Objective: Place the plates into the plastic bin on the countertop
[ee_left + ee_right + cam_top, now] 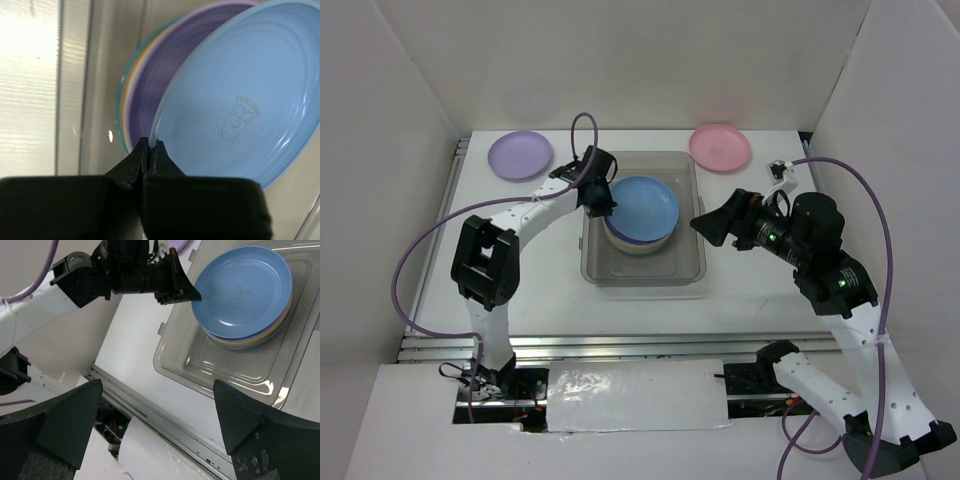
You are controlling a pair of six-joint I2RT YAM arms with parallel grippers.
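The clear plastic bin (645,275) stands mid-table and holds a stack of plates. The blue plate (645,207) lies tilted on top of that stack, over a lilac plate (150,85) and orange-yellow and cream ones. My left gripper (603,200) is at the bin's left side, shut on the blue plate's left rim (240,100). My right gripper (708,224) hangs open and empty just right of the bin. A second lilac plate (520,155) lies at the back left of the countertop and a pink plate (720,147) at the back right.
White walls close in the countertop on three sides. The metal rail (620,346) runs along the front edge and shows in the right wrist view (165,425). The left arm (85,280) reaches over the table left of the bin (225,370).
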